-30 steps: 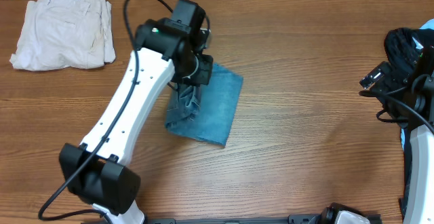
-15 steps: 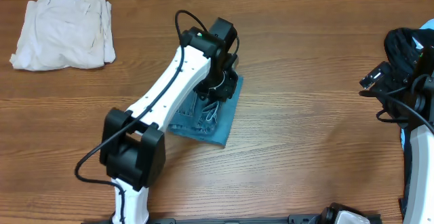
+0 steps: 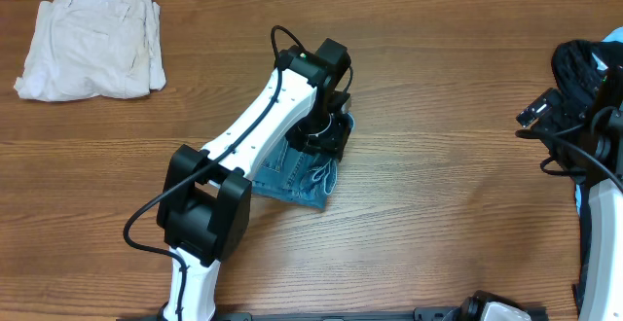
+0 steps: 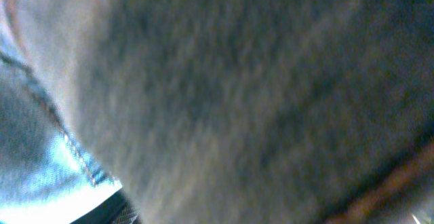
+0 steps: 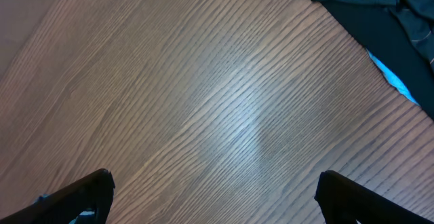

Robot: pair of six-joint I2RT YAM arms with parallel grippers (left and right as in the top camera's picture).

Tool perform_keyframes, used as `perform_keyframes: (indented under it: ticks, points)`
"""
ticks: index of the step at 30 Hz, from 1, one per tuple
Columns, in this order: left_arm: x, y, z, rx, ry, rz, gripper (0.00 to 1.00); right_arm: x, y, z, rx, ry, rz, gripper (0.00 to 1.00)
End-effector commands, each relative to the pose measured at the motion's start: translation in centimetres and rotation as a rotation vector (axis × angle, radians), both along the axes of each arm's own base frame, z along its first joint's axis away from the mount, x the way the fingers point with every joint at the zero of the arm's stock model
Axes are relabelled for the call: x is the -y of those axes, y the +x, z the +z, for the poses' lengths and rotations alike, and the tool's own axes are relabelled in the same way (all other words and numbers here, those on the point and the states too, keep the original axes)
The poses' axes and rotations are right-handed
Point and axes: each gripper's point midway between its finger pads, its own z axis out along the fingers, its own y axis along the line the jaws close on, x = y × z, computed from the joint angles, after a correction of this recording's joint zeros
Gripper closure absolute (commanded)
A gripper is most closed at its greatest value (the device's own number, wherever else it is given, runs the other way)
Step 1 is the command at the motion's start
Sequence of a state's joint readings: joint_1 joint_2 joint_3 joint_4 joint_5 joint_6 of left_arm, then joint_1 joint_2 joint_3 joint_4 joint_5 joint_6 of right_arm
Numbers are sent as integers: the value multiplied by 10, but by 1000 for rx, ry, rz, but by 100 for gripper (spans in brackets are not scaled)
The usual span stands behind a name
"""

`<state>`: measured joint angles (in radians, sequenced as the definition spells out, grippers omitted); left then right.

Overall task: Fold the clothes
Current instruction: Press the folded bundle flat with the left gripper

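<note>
Sweeping across the jeans over the past second, my left arm is now leaning over their far edge, and the denim bundle is looking narrower than it was, with stitched seams turned upward where a smooth blue panel was showing.

I am judging the fold as well advanced: the jeans are lying as a compact packet near the middle of the table, though a loose flap is sticking out at the corner nearest me and the edges are not squared. Flattening that flap and tidying the packet look like what is left.

My left gripper is above the far right part of the jeans. Its wrist camera is showing only blurred cloth against the lens, with a strip of blue denim and stitching at one side, so I cannot tell whether the fingers are spread or closed on fabric.

My right gripper is hanging well to the right of the jeans, fingers spread wide over bare wood, holding nothing, with the black garment just beyond it. A cream garment is lying folded well to the far left of the jeans.
</note>
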<state>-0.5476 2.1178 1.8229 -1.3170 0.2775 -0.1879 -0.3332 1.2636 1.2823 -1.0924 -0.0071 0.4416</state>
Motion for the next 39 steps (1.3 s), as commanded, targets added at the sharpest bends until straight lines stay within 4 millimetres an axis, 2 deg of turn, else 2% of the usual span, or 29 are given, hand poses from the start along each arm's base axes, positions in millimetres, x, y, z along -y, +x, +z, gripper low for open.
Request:
perform_keyframes:
  ticks: [1, 5, 8, 10, 12, 15, 17, 21, 24, 26, 30, 36, 39]
  points:
    - [6, 13, 26, 23, -86, -28, 43, 4, 2, 6, 16, -15, -14, 0]
    - [18, 22, 71, 65, -238, -94, 45, 4, 2, 6, 15, -15, -14, 0]
    - [20, 31, 96, 118, -276, -101, 44, 4, 2, 6, 16, -15, -14, 0]
    - [15, 38, 104, 156, -268, -105, 43, 4, 2, 6, 16, -15, -14, 0]
    - [1, 50, 105, 198, -217, -85, 44, 4, 2, 6, 16, -15, -14, 0]
    - [-26, 66, 101, 223, -157, -34, 44, 4, 2, 6, 16, -15, -14, 0]
    - [-43, 73, 94, 205, -155, 7, 47, 4, 2, 6, 16, -15, -14, 0]
    - [-58, 70, 72, 127, -177, 52, 69, 4, 2, 6, 16, -15, -14, 0]
    - [-48, 66, 55, 90, -249, 29, 81, 4, 2, 6, 16, -15, -14, 0]
    - [-34, 65, 45, 82, -317, 10, 87, 4, 2, 6, 16, -15, -14, 0]
    - [-12, 59, 25, 81, -369, -27, 91, 4, 2, 6, 16, -15, -14, 0]
    - [18, 45, -12, 65, -377, -80, 90, 4, 2, 6, 16, -15, -14, 0]
    - [29, 37, -23, 24, -396, -95, 94, 4, 2, 6, 16, -15, -14, 0]
